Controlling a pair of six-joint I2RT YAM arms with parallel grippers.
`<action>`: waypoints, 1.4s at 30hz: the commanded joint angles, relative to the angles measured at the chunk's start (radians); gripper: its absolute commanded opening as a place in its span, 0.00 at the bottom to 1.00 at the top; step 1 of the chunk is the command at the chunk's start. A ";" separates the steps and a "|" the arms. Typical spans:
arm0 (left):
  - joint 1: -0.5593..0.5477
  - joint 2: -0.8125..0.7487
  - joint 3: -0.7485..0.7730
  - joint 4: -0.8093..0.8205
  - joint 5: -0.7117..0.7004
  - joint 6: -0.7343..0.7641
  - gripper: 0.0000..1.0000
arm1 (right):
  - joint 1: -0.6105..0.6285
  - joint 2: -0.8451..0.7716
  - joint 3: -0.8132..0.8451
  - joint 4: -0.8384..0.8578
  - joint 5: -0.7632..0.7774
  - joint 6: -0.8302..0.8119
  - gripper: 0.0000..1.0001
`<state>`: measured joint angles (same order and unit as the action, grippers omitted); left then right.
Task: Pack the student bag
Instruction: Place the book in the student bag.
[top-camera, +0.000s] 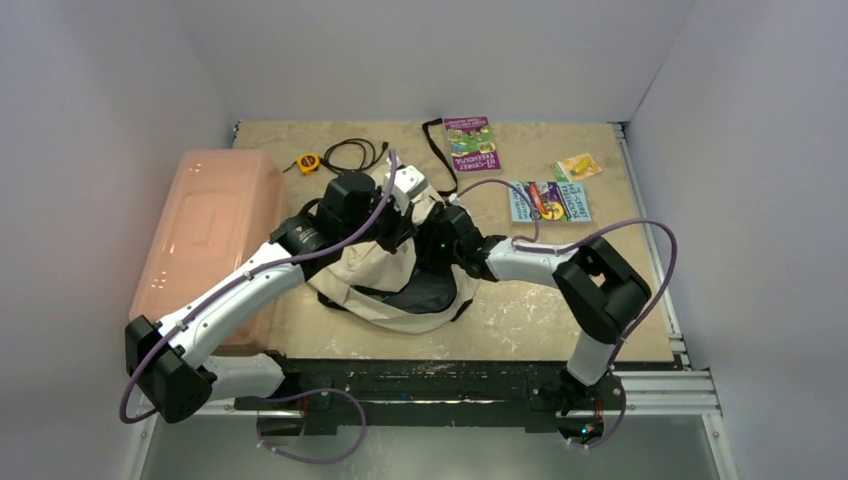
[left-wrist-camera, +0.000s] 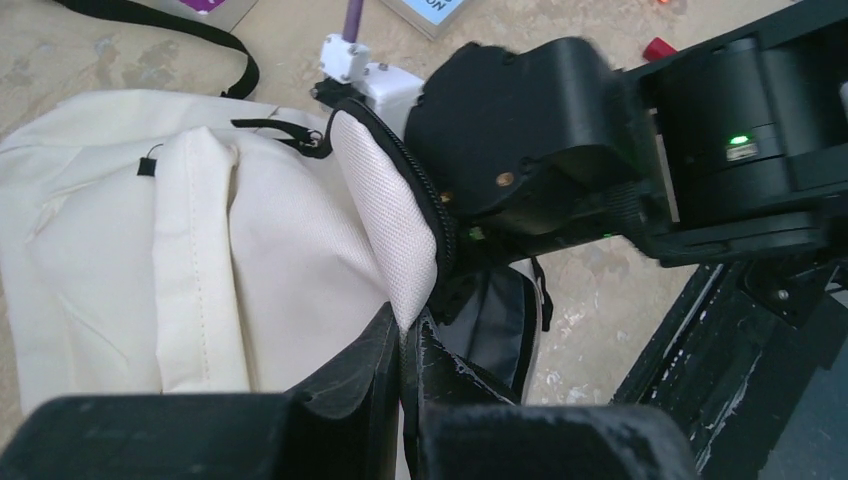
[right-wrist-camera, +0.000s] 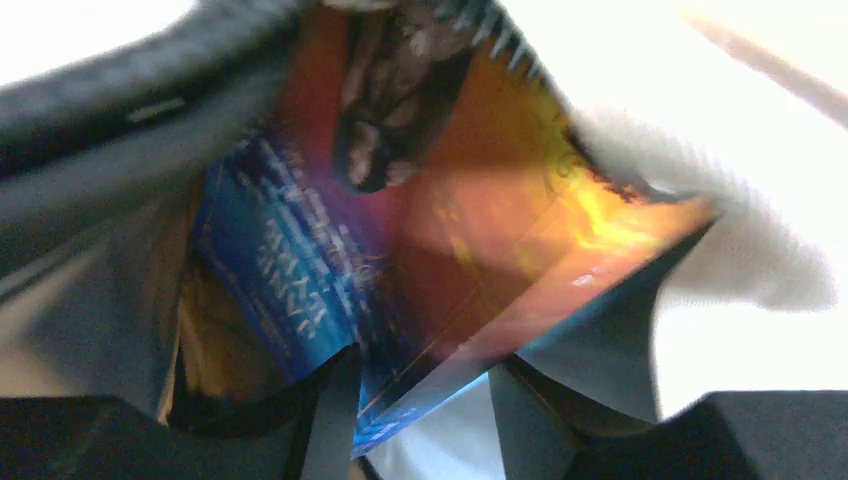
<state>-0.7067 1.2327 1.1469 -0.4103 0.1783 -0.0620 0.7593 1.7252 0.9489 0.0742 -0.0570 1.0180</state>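
The student bag (top-camera: 385, 272), cream canvas with black zipper trim, lies mid-table with its mouth held up. My left gripper (top-camera: 415, 208) is shut on the bag's upper opening edge; the left wrist view shows the white mesh flap (left-wrist-camera: 385, 215) pinched at my left gripper (left-wrist-camera: 410, 335). My right gripper (top-camera: 442, 243) reaches into the mouth from the right. Seen from the right wrist, a blue and orange book (right-wrist-camera: 430, 230) sits inside the bag, its corner between the spread fingers of my right gripper (right-wrist-camera: 420, 392). It lies against the left finger, with a gap to the right one.
A large pink bin (top-camera: 210, 230) stands at the left. At the back lie a purple book (top-camera: 471, 142), a blue book (top-camera: 550, 200), a yellow packet (top-camera: 577, 165), a yellow tape measure (top-camera: 308, 163), a black cable (top-camera: 355, 153) and a black strap (top-camera: 435, 155).
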 joint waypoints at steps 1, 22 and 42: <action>-0.023 -0.038 0.007 0.164 0.131 0.006 0.00 | 0.026 0.100 0.105 0.215 0.064 0.010 0.49; -0.022 -0.034 0.003 0.114 -0.099 -0.014 0.00 | 0.023 -0.180 -0.208 0.104 0.073 0.013 0.96; -0.045 -0.031 -0.023 0.135 -0.149 -0.007 0.00 | -0.009 -0.008 0.038 0.179 0.070 -0.088 0.70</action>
<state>-0.7349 1.2133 1.1023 -0.3595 0.1051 -0.0597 0.7769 1.8549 1.0019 0.3172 -0.0093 1.0035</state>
